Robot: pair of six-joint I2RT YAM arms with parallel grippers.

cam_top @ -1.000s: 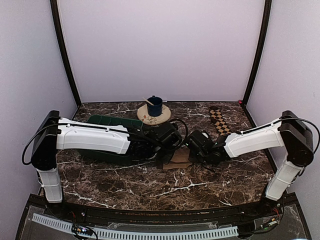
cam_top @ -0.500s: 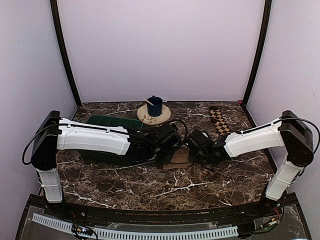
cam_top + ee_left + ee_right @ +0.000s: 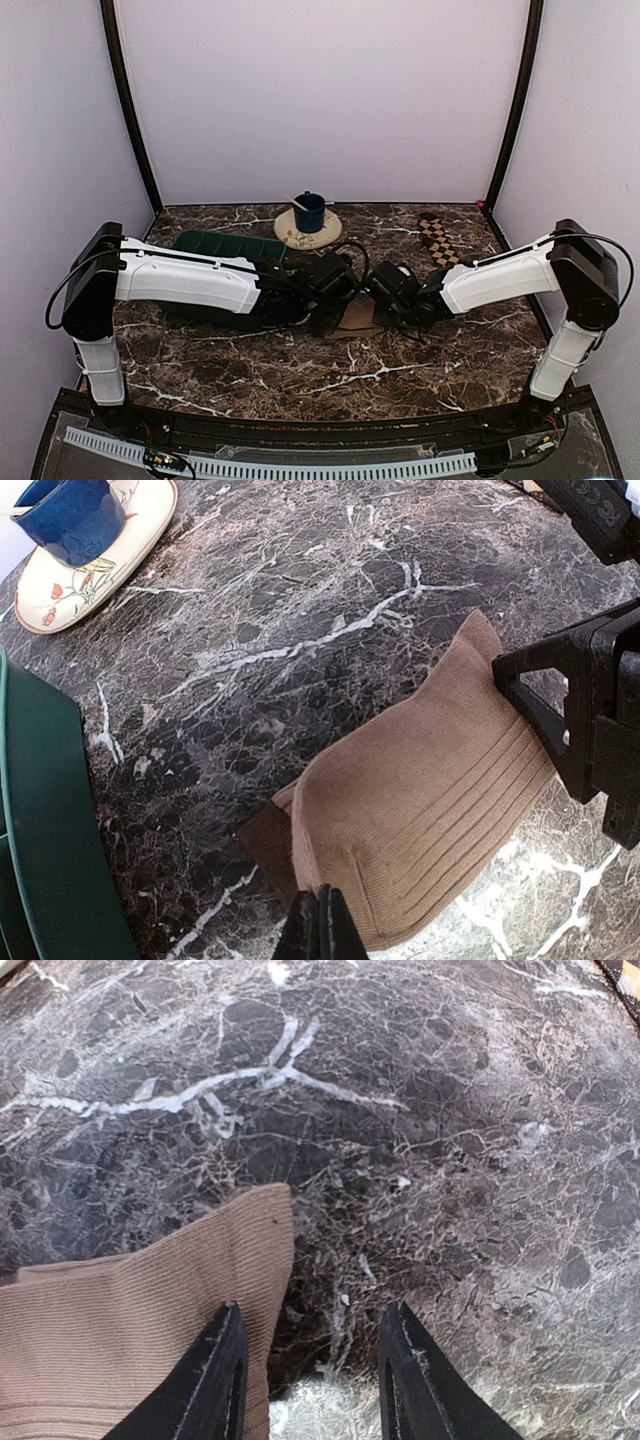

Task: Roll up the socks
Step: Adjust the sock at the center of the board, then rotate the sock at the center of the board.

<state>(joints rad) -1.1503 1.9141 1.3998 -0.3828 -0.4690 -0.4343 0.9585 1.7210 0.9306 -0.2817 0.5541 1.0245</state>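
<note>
The plain tan sock (image 3: 430, 800) lies folded on the marble table (image 3: 300, 600), with a dark brown layer showing under the fold. My left gripper (image 3: 322, 920) is shut on the near edge of that fold. In the top view the sock (image 3: 358, 320) lies between the two wrists. My right gripper (image 3: 312, 1308) is open at the sock's other end (image 3: 130, 1340); its left finger stands over the fabric edge and its right finger over bare marble. The checkered sock (image 3: 438, 240) lies flat as a strip at the back right.
A blue cup (image 3: 309, 211) stands on a patterned saucer (image 3: 300, 236) at the back centre. A dark green tray (image 3: 222, 243) lies behind my left arm, its rim (image 3: 40, 810) at the left of the left wrist view.
Both wrists have come down slightly. The tan sock between them has shifted a little with them. Neither gripper has opened or shut.
</note>
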